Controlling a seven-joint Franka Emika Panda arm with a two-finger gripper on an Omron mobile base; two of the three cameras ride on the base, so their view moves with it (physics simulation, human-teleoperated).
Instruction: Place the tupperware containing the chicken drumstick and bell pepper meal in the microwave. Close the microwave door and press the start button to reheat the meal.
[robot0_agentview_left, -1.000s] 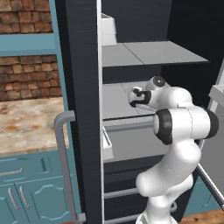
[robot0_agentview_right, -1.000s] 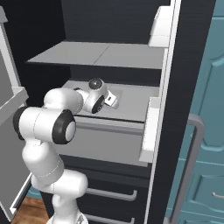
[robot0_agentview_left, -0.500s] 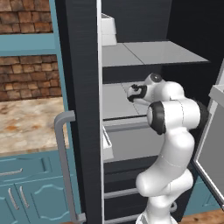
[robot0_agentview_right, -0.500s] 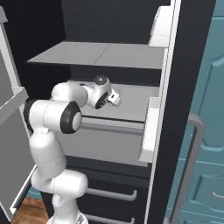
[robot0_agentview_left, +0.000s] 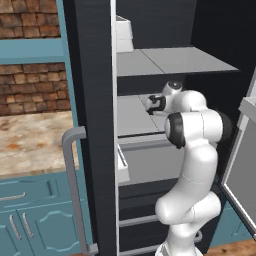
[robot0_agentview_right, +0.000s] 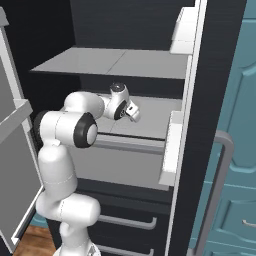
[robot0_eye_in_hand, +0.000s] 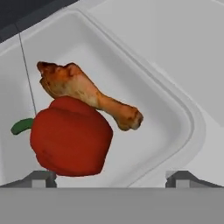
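So this is basically the very start of the job. The arm is reaching into the open fridge, with the claw (robot0_agentview_right: 134, 113) over the middle shelf (robot0_agentview_right: 155, 117), under the upper shelf (robot0_agentview_left: 175, 60). The claw is spread wide with nothing in it: in the hand view both finger tips (robot0_eye_in_hand: 43, 178) stand far apart at the bottom edge and there's nothing between them.

Right below the hand sits the tupperware (robot0_eye_in_hand: 175, 109), a white tray with rounded corners. Inside it the chicken drumstick (robot0_eye_in_hand: 87, 94) lies beside the red bell pepper (robot0_eye_in_hand: 70, 138), whose green stem pokes out to one side. The tray looks to be resting on the shelf, not lifted. From the base views I can't make out the container itself, the arm's wrist blocks that spot.

The fridge door (robot0_agentview_left: 92, 125) hangs open on the left, with its grey bar handle (robot0_agentview_left: 72, 185).

My read: nothing is done yet. The grab on the tupperware hasn't happened, and everything after it is left too: lift it out, carry it to the microwave, set it inside, shut the door, hit start.
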